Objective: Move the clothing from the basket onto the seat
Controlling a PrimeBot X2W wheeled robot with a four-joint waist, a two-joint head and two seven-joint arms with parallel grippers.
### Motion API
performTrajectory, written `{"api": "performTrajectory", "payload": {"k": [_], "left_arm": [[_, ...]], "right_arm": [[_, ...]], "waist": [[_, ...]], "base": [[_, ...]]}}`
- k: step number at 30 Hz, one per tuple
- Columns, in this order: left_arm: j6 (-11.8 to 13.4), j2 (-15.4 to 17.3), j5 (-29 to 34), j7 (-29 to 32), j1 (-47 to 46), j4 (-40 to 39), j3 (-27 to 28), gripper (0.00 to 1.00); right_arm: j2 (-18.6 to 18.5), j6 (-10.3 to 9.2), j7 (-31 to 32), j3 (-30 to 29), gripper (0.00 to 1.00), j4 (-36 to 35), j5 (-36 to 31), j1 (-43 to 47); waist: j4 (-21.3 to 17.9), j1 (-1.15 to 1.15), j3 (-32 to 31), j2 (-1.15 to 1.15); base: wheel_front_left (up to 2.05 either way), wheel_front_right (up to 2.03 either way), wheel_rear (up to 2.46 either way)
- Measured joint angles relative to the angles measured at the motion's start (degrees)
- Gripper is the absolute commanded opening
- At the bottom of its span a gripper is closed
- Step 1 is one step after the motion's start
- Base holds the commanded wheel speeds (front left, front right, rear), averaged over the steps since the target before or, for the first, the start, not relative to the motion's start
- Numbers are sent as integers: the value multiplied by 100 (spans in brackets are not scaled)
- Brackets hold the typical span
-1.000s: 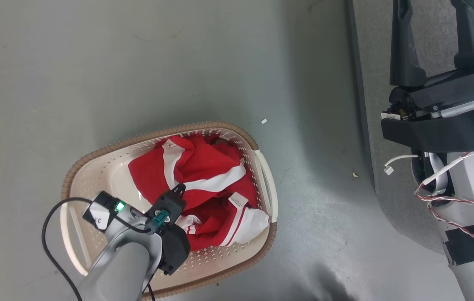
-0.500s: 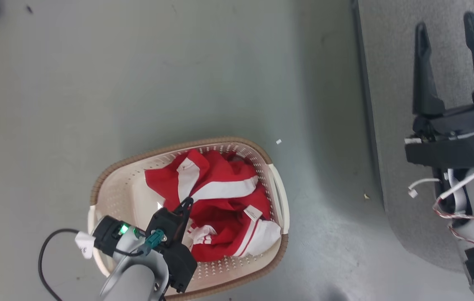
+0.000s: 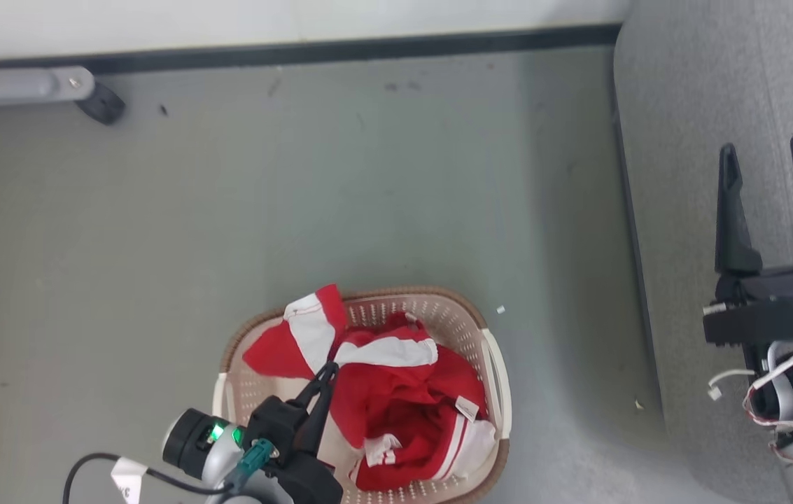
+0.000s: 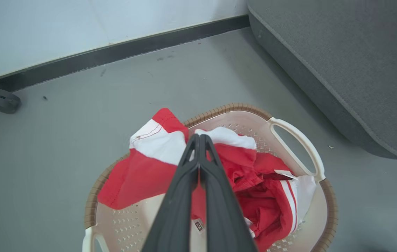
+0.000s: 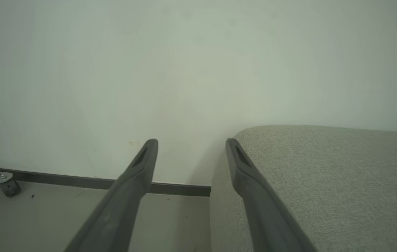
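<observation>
We find the left gripper [image 3: 330,367] nearest, at the lower edge of the head view. Its two fingers are pressed together on a fold of the clothing [image 3: 403,399], and the left wrist view shows red and white cloth gathered at the closed tips. The clothing lies in the basket [image 3: 495,364], with one red-and-white flap raised past the brown rim on the far side. The basket stands on the grey floor [image 3: 298,210], near the seat [image 3: 676,140] but apart from it. Further right, the right gripper [image 3: 763,150] hangs over the seat, fingers spread wide, grasping nothing. Farthest away, a dark baseboard [image 3: 340,50] meets the pale wall [image 3: 298,21], with a caster [image 3: 102,105] beside it.
</observation>
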Motion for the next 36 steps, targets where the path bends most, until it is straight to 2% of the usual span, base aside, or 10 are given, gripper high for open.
{"api": "performTrajectory", "payload": {"k": [15,16,17,19,20,32,36], "left_arm": [[105,92,3,0,966,-1458,-10,0],[107,110,3,-1,1048,-1558,-7,24],[107,118,4,0,1114,-1651,-9,42],[116,120,7,0,1210,-1824,-14,94],[121,121,11,-1,1251,-1927,-13,100],[161,181,37,-2,1618,-2760,-47,100],[250,280,35,-2,1633,-2888,92,100]], "right_arm": [[155,-8,1,22,100,199,54,805],[163,-8,1,23,100,194,54,860],[170,-8,1,21,100,197,55,905],[180,-8,1,18,100,190,59,990],[182,-8,1,15,100,189,59,1023],[253,-26,1,24,100,113,59,1282],[278,-26,1,42,100,108,59,1427]], "waist": [[221,-1,-1275,0],[216,-1,-1353,0],[208,-1,-1425,-1],[188,-1,-1563,0],[177,-1,-1625,0],[-9,0,-2138,0],[-52,0,-2262,0]], "base": [[0,0,0],[0,0,0],[0,0,0],[0,0,0],[0,0,0],[0,0,0],[0,0,0]]}}
